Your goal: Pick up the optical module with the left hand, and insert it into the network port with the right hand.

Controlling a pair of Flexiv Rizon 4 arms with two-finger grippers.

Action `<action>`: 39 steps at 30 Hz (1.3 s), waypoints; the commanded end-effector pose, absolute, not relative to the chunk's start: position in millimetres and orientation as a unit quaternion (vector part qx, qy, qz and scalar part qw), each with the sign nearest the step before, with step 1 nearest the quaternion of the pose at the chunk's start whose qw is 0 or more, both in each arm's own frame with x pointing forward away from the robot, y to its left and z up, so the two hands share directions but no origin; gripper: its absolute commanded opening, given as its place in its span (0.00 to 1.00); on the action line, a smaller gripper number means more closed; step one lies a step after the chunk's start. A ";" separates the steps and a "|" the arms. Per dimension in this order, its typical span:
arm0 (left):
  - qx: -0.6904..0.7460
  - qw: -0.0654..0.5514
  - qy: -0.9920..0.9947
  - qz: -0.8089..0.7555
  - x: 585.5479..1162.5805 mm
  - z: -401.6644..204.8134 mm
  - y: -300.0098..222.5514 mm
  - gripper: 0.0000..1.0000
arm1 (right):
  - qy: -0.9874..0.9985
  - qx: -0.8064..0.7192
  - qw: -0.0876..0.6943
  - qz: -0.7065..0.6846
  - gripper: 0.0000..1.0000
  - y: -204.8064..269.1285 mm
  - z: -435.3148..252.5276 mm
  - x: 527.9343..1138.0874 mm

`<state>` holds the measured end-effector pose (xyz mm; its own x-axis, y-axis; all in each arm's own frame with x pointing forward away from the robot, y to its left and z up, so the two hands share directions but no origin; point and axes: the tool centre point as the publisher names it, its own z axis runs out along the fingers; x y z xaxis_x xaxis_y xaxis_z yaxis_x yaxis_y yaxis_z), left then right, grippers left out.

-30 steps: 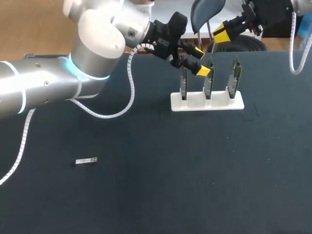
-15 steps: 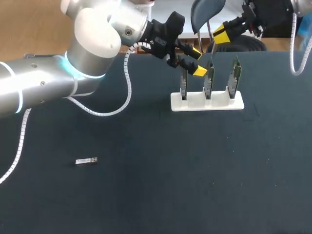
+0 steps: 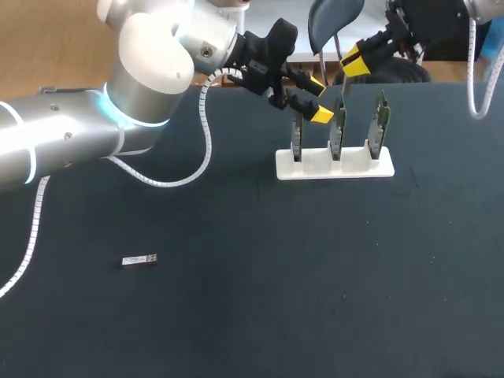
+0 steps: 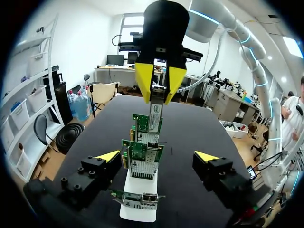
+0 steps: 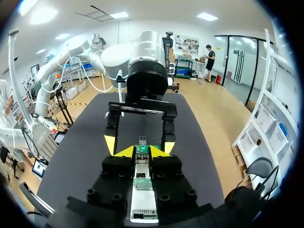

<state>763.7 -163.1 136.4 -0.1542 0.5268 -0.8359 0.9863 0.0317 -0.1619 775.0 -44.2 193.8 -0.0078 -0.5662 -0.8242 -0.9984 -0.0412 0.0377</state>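
Subject: 2 modules in view.
- The loose module (image 3: 139, 260) lies flat on the dark table (image 3: 236, 331), well apart from the white rack (image 3: 335, 166), towards the near left of it.
- The held module (image 4: 155, 115) hangs above the rack's 3 upright green cards (image 3: 337, 132).

Left gripper (image 3: 320, 98): fingers spread and holding nothing, hovering over the rack's left end. In its wrist view the yellow tips stand either side of the card row, not touching.

Right gripper (image 3: 354, 61): above and behind the rack, tips pressed onto the held module from 2 sides.

Handling (judgement):
- The module looks like a small metal case: light, stiff, smooth-sided and likely slippery.
- The loose one sits low, so the fingers must come nearly to the tabletop and pinch across the 2 long sides near the middle.
- Its open end should stay free for the port.

Obstructions:
- Nothing stands near the loose module.
- At the rack, the cards are thin and stand close together, and probably bend easily.
- The left fingers crowd the space where the right gripper works, so there is a collision risk.
- The port openings are too small to make out from above.
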 end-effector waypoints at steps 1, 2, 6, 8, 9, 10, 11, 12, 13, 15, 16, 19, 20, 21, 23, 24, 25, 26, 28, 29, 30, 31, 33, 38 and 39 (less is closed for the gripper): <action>0.579 0.295 0.654 -0.387 764.5 137.0 -163.1 1.00 | 0.620 -0.633 0.310 0.346 0.00 -43.0 190.5 774.0; 0.579 0.295 0.654 -0.387 764.5 137.0 -163.1 1.00 | 0.620 -0.633 0.309 0.345 0.00 -42.8 189.7 773.3; 0.579 0.295 0.654 -0.387 764.5 137.0 -163.1 1.00 | 0.619 -0.637 0.306 0.343 0.00 -41.5 186.8 771.1; 0.579 0.295 0.654 -0.387 764.5 137.0 -163.1 1.00 | 0.619 -0.638 0.303 0.344 0.00 -41.3 185.6 770.6; 0.579 0.295 0.654 -0.387 764.5 137.0 -163.1 1.00 | 0.619 -0.639 0.302 0.342 0.00 -41.3 184.8 770.4; 0.579 0.295 0.654 -0.387 764.5 137.0 -163.1 1.00 | 0.619 -0.639 0.301 0.342 0.00 -41.3 184.3 770.4; 0.579 0.295 0.654 -0.387 764.5 137.0 -163.1 1.00 | 0.619 -0.639 0.301 0.343 0.00 -41.3 183.6 770.3; 0.579 0.295 0.654 -0.387 764.5 137.0 -163.1 1.00 | 0.619 -0.640 0.299 0.343 0.00 -41.3 182.8 770.1; 0.579 0.295 0.654 -0.387 764.5 137.0 -163.1 1.00 | 0.619 -0.640 0.298 0.343 0.00 -41.1 181.9 769.9; 0.579 0.295 0.654 -0.387 764.5 137.0 -163.1 1.00 | 0.620 -0.643 0.294 0.340 0.00 -41.0 179.6 769.8; 0.579 0.295 0.654 -0.387 764.5 137.0 -163.1 1.00 | 0.620 -0.643 0.293 0.340 0.00 -41.0 178.5 770.0; 0.579 0.295 0.654 -0.387 764.5 137.0 -163.1 1.00 | 0.622 -0.639 0.293 0.346 0.00 -41.6 176.8 770.5; 0.579 0.295 0.654 -0.387 764.5 137.0 -163.1 1.00 | 0.623 -0.638 0.293 0.343 0.00 -41.9 176.8 770.6; 0.579 0.295 0.654 -0.387 764.5 137.0 -163.1 1.00 | 0.624 -0.639 0.293 0.342 0.00 -42.1 176.5 770.6; 0.579 0.295 0.654 -0.387 764.5 137.0 -163.1 1.00 | 0.623 -0.640 0.292 0.341 0.00 -41.9 175.6 770.4; 0.579 0.295 0.654 -0.387 764.5 137.0 -163.1 1.00 | 0.623 -0.641 0.291 0.341 0.00 -41.5 175.3 770.3; 0.579 0.295 0.654 -0.387 764.5 137.0 -163.1 1.00 | 0.622 -0.642 0.291 0.341 0.00 -41.3 175.2 770.3; 0.579 0.295 0.654 -0.387 764.5 137.0 -163.1 1.00 | 0.622 -0.642 0.291 0.341 0.00 -40.8 175.1 770.4; 0.579 0.295 0.654 -0.387 764.5 137.0 -163.1 1.00 | 0.621 -0.642 0.292 0.340 0.00 -39.6 175.1 771.0; 0.579 0.295 0.654 -0.387 764.5 137.0 -163.1 1.00 | 0.621 -0.643 0.292 0.340 0.00 -39.1 175.0 771.1; 0.579 0.295 0.654 -0.387 764.5 137.0 -163.1 1.00 | 0.621 -0.644 0.292 0.339 0.00 -38.5 174.9 771.2; 0.579 0.295 0.654 -0.387 764.5 137.0 -163.1 1.00 | 0.621 -0.644 0.291 0.339 0.00 -38.0 174.7 771.4; 0.579 0.295 0.654 -0.387 764.5 137.0 -163.1 1.00 | 0.620 -0.645 0.291 0.339 0.00 -37.0 174.2 771.9; 0.579 0.295 0.654 -0.387 764.5 137.0 -163.1 1.00 | 0.623 -0.646 0.288 0.335 0.00 -35.9 171.3 773.0; 0.579 0.295 0.654 -0.387 764.5 137.0 -163.1 1.00 | 0.624 -0.646 0.287 0.334 0.00 -36.1 170.5 773.4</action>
<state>763.6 -162.8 136.2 -0.1537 0.5258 -0.8366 0.9864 0.0312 -0.1615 772.7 -37.5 172.5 0.0002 -0.6100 -0.7924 -0.9972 -0.0590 0.0451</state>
